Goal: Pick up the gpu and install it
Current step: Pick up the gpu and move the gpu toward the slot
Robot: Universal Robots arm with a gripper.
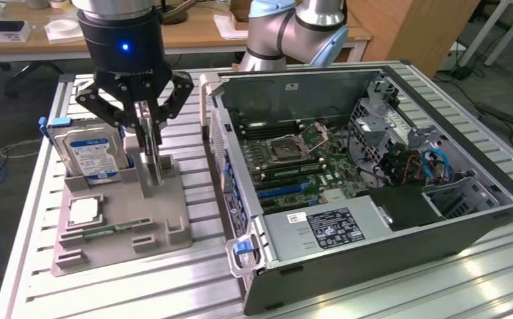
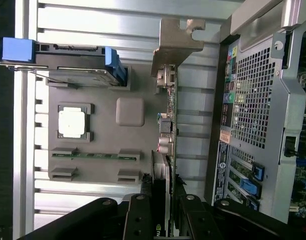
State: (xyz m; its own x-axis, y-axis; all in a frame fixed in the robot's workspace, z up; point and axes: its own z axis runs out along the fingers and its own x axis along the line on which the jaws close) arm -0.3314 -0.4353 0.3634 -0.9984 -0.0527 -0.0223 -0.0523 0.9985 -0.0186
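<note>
Grasp made, gripper (image 1: 147, 143) closed narrowly on gpu (image 2: 171, 125) at parts tray (image 1: 119, 246); installation into computer case (image 1: 399, 256) outstanding.

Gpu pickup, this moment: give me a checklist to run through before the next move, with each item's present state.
1. Pincer straddles the gpu: ok.
2. Pincer closed on the gpu: ok, it looks pressed against both faces.
3. Gpu upright at the tray: ok.
4. Gpu lifted free of the tray: cannot tell.
5. Drive apart from the pincer: ok, though it stands close beside it.
6. Case open, board exposed: ok.
</note>
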